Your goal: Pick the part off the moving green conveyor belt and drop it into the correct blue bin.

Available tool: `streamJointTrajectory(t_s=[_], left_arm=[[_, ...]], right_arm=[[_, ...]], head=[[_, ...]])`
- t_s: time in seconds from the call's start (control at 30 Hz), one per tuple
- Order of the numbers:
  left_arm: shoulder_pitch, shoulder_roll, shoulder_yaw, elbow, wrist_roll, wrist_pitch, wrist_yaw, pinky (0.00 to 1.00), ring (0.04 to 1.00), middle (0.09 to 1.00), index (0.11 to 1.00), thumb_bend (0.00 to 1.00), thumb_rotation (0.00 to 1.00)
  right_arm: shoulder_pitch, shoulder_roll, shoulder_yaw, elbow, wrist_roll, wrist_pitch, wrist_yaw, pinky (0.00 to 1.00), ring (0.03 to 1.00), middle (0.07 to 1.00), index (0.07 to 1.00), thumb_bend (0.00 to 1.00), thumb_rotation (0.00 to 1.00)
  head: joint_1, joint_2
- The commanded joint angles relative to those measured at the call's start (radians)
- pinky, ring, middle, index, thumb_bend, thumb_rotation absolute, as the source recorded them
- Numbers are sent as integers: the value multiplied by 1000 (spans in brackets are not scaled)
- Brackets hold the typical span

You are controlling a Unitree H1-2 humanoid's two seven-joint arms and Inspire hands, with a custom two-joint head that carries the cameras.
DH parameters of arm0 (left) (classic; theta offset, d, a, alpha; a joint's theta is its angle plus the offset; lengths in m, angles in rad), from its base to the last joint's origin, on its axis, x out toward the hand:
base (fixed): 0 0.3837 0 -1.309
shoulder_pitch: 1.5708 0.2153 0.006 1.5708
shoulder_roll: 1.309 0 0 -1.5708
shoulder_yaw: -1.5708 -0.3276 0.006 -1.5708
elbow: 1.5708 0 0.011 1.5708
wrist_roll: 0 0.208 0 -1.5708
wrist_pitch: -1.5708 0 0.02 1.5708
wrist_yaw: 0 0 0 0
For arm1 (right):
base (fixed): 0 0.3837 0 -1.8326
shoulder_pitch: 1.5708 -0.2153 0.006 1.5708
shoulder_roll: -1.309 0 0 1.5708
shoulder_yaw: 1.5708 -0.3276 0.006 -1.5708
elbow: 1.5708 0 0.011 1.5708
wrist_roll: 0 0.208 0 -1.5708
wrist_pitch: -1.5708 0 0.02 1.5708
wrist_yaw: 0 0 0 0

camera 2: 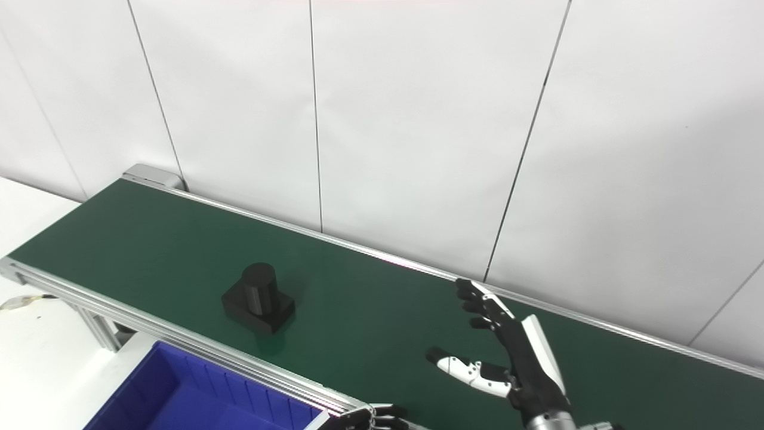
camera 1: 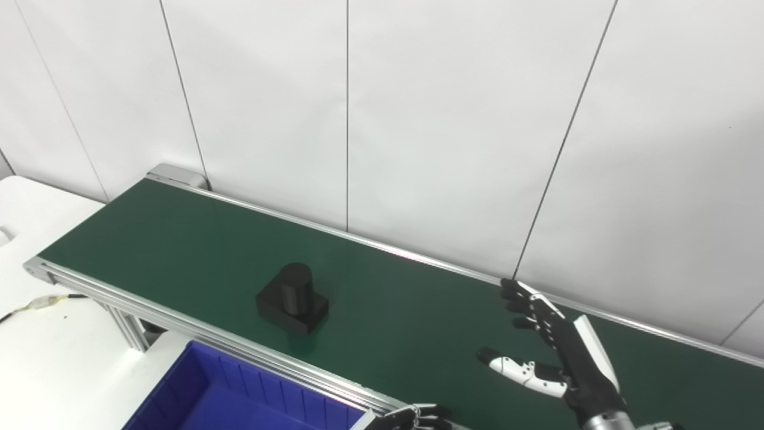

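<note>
A black part (camera 1: pixel 292 298), a short cylinder on a square base, stands upright on the green conveyor belt (camera 1: pixel 179 239), left of the middle and near the front rail. My right hand (camera 1: pixel 558 349) hovers over the belt to the part's right, well apart from it, open, with fingers spread and thumb out toward the part. Only the fingertips of my left hand (camera 1: pixel 415 416) show at the bottom edge, by the belt's front rail; I cannot tell whether it is open or shut. A blue bin (camera 1: pixel 239 394) sits below the front rail at the bottom left.
The belt runs diagonally from the far left to the right edge between aluminium rails (camera 1: pixel 197 331). A white panelled wall (camera 1: pixel 382 119) stands right behind it. A white table (camera 1: pixel 48 334) with a cable lies at the left.
</note>
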Motion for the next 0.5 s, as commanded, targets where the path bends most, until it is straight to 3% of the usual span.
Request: streamJointTrajectory(t_s=[0.0,0.47], left_arm=[[-15,-5,-7,-13,2,-20,5,622,745,788,821,866,458],[-8,-7,-17,-19,5,-21,5,643,758,801,812,844,479]], right_arm=[[-49,23,2,7,10,-50,-17,757,824,842,864,616,291],[-116,86,80,154,-36,-75,-50,816,854,848,874,641,332]], head=[[-1,1],[-5,11]])
